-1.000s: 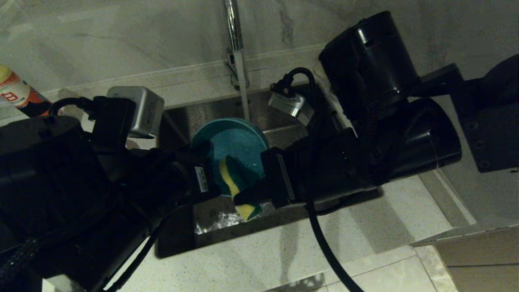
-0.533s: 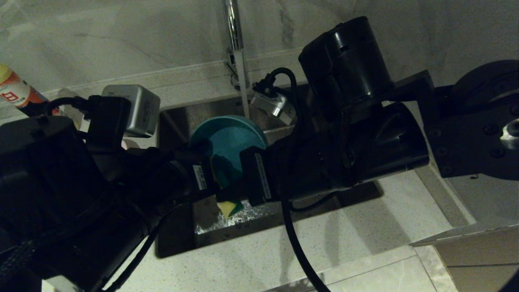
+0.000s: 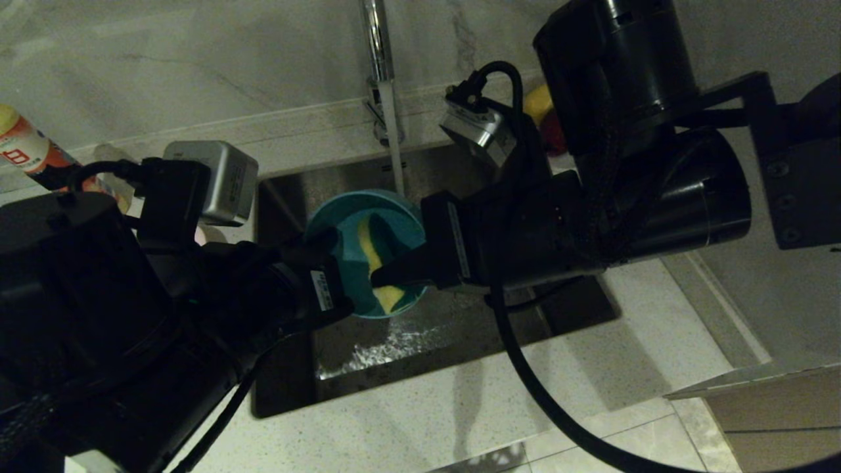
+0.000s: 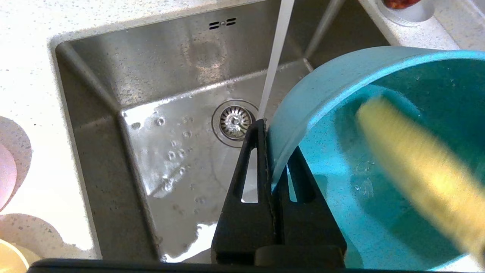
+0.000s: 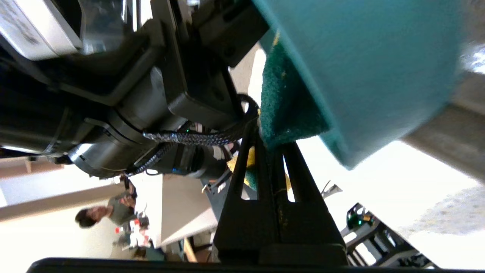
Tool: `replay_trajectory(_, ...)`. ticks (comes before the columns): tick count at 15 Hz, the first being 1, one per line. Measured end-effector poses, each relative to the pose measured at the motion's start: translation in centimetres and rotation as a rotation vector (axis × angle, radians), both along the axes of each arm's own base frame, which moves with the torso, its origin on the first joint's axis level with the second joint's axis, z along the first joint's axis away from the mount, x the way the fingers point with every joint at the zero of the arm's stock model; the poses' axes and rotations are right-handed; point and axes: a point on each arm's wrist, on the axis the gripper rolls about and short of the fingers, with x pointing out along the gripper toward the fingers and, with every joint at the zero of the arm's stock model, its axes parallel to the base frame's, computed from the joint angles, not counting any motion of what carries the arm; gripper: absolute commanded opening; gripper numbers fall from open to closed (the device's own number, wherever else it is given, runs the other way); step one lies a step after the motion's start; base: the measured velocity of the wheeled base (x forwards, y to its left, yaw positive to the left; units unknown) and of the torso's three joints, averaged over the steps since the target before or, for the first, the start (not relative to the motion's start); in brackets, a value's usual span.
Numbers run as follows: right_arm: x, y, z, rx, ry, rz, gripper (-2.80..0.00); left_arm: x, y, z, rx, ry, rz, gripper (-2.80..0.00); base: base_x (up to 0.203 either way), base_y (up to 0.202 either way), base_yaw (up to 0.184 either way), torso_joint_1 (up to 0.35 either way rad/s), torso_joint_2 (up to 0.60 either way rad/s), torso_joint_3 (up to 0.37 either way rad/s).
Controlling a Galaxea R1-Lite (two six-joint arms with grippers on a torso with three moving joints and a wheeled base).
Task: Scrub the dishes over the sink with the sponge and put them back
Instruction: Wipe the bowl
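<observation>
A light blue bowl (image 3: 394, 226) (image 4: 379, 212) hangs tilted over the sink (image 3: 460, 328) (image 4: 151, 68), close to the running stream of water (image 4: 276, 57). My left gripper (image 3: 332, 249) (image 4: 271, 140) is shut on its rim, one finger outside and one inside. From the right, my right gripper (image 3: 387, 272) (image 5: 271, 140) is shut on the sponge (image 3: 376, 253) (image 4: 416, 167) (image 5: 284, 110). The sponge's green face presses against the bowl's inner wall. On the counter to the left, a pale pink bowl (image 4: 4, 170) and a yellow bowl (image 4: 9, 259) show at the edge of the left wrist view.
The chrome tap (image 3: 378, 39) rises behind the sink, and the drain strainer (image 4: 233, 121) lies wet below. A white saucer with fruit (image 4: 407, 9) stands at the sink's far right corner. At far left stands a bottle (image 3: 26, 151). Speckled countertop (image 3: 460, 407) runs along the front.
My right gripper has carried the sponge from the bowl's lower edge up into the bowl, and the right arm has risen. The left gripper and bowl have stayed in place.
</observation>
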Motion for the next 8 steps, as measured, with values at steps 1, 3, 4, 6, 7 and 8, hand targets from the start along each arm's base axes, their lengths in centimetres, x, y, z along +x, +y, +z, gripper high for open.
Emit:
replay_trajectory(1,0.0,-0.2,0.2,0.006,-0.006,-0.004,-2.8,0.0,0.0,0.1,-0.001,-0.001,0.0,-2.8,0.0,0.0,0.0,0.0,0.0,0.0)
replay_trajectory(3,-0.1,-0.4,0.9,0.022,-0.021,-0.005,-2.8,-0.1,0.1,0.0,-0.002,-0.001,0.0,-2.8,0.0,0.0,0.0,0.0,0.0,0.0)
replay_trajectory(4,-0.1,-0.5,1.2,0.032,-0.029,-0.005,-2.8,-0.1,0.1,0.0,-0.001,0.001,-0.002,-2.8,0.0,0.0,0.0,0.0,0.0,0.0)
replay_trajectory(6,-0.1,-0.5,1.8,0.048,-0.044,-0.005,-2.8,-0.2,0.2,-0.3,0.003,0.007,-0.003,-2.8,0.0,0.0,0.0,0.0,0.0,0.0)
replay_trajectory(7,-0.2,-0.5,2.0,0.054,-0.05,-0.002,-2.8,-0.2,0.3,-0.4,0.004,0.01,-0.003,-2.8,0.0,0.0,0.0,0.0,0.0,0.0)
replay_trajectory(8,-0.2,-0.4,2.1,0.056,-0.052,0.001,-2.8,-0.2,0.3,-0.5,0.007,0.013,-0.002,-2.8,0.0,0.0,0.0,0.0,0.0,0.0)
